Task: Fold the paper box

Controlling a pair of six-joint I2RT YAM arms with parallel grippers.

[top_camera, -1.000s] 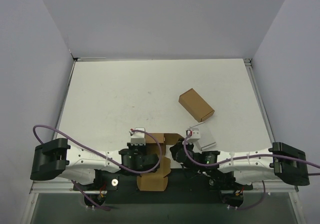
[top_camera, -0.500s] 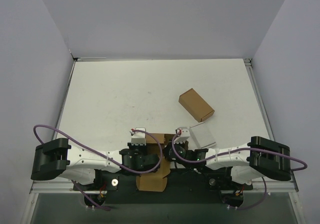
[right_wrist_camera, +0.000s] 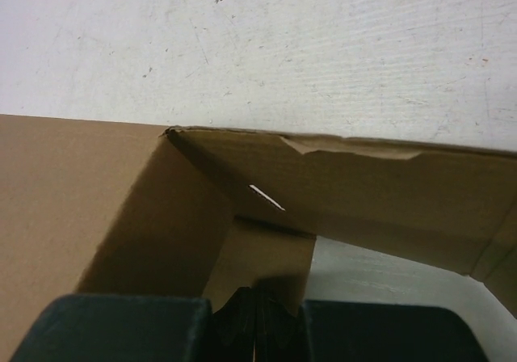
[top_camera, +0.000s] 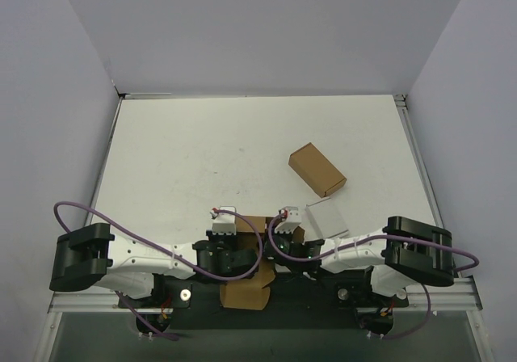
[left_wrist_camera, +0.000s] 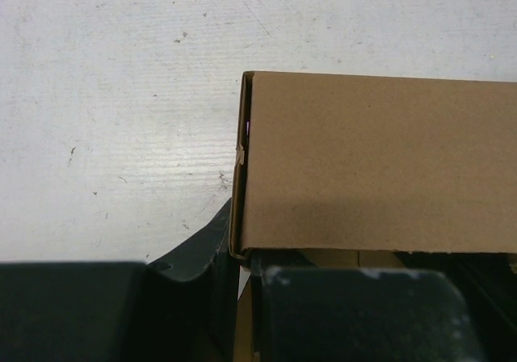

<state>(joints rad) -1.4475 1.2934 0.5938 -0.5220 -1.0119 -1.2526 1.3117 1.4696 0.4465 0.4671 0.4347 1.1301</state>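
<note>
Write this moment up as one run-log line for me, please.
task: fold paper box | box: partly erected | left jaws: clamped on box wall | right jaws: shut by inner flap | oblong carton, white slab: lying aside

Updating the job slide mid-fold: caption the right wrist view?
Right gripper, shut, faces an inner corner of the half-folded paper box on the white table.

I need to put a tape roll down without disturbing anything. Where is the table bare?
The table is bare along its far edge and over the left half, up to the brown carton. Crowded: near centre, where the left gripper and right gripper meet at the paper box, grey slab beside.
</note>
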